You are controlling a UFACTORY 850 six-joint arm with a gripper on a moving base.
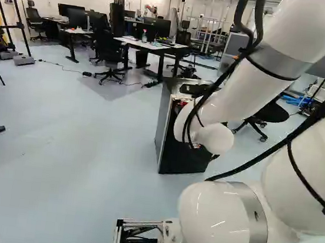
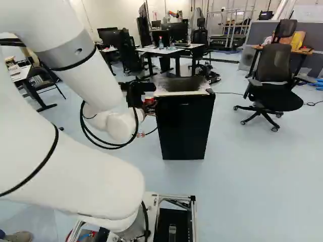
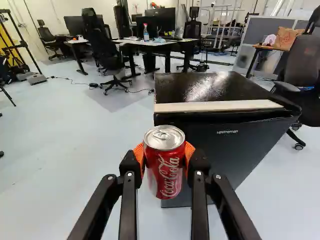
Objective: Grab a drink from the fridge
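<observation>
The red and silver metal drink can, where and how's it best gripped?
I'd take the red and silver metal can around mid-wall, coming in level from the side away from the black fridge, one orange pad per flank, as the jaws hold it now. It's upright, with a round, straight wall.

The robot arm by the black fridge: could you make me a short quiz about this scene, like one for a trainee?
1. What is the gripper holding?
(a) a bottle
(b) a red can
(c) a cup

2. True or false: the can is standing on top of the black fridge.

3. Fill in the colour: the pads pressing the can are ____.

Key: 1 b; 2 false; 3 orange.
</observation>
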